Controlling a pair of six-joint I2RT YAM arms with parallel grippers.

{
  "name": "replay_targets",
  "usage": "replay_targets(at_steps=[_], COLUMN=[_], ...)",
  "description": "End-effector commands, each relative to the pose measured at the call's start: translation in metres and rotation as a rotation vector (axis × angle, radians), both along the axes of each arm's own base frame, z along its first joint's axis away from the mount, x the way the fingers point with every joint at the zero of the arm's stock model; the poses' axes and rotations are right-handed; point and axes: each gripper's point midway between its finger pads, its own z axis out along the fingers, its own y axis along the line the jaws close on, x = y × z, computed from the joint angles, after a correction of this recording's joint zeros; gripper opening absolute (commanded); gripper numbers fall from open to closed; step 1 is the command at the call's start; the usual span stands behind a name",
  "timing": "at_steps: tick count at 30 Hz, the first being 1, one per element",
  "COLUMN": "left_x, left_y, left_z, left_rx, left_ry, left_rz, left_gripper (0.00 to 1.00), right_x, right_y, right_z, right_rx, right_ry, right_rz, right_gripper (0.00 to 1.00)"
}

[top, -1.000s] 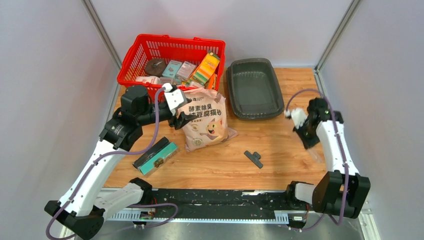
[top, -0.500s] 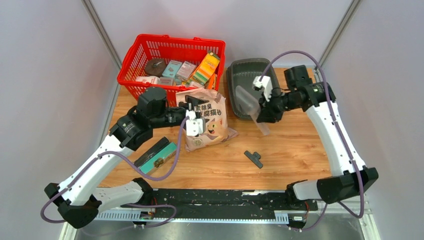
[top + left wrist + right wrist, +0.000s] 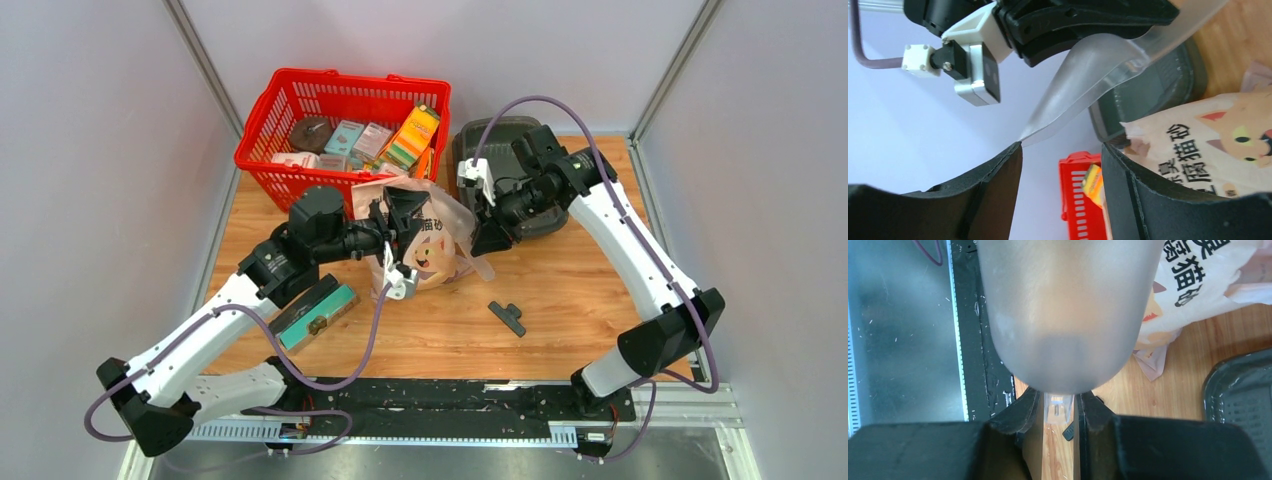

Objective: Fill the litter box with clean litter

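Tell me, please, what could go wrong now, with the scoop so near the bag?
1. The right gripper pinches the scoop only by its thin handle; pushed into litter, it may twist or slip.
2. The scoop's tip is very close to the open left gripper; they may collide.
3. Nothing holds the limp bag, so it may slide, or spill granules on the table instead of the litter box.

Top cam: fixed, high, set back on near side of pinkish-beige printed cat-litter bag (image 3: pixel 428 240), looks down, bag mid-frame. Left wrist cam: close beside bag, facing pale back wall (image 3: pixel 923 140). Right wrist cam: close at bag's right side, looking down, translucent plastic scoop (image 3: pixel 1060 315) blocking half. All 3 share bag.
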Motion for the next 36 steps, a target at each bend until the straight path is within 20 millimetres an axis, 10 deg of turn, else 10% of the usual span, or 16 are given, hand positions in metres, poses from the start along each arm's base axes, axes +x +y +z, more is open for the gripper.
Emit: replay_targets(at_steps=[1, 11, 17, 21, 31, 36], left_x=[0.007, 0.017, 0.016, 0.023, 0.019, 0.019], left_y=[-0.007, -0.022, -0.022, -0.011, 0.042, 0.040], left_z=[0.031, 0.016, -0.002, -0.012, -0.007, 0.009], left_rx=[-0.031, 0.071, 0.140, 0.156, -0.117, -0.341], left_ry=[-0.194, -0.315, -0.310, -0.220, 0.797, 1.219], left_rz=[-0.014, -0.076, -0.098, -0.019, 0.482, 0.517], left_gripper=[0.66, 0.48, 0.09, 0.00, 0.00, 0.00], right_x=[-0.055, -0.050, -0.047, -0.023, 0.051, 0.059], right_y=[-0.019, -0.013, -0.014, -0.024, -0.052, -0.052], right_z=[0.001, -0.001, -0.004, 0.006, 0.122, 0.151], right_rx=[-0.094, -0.094, -0.107, -0.135, 0.352, 0.502], right_ry=[0.216, 0.235, 0.222, 0.121, -0.408, -0.394], right_rz=[0.034, 0.039, 0.032, -0.048, -0.484, -0.612], right_gripper=[0.00, 0.00, 0.01, 0.28, 0.98, 1.00])
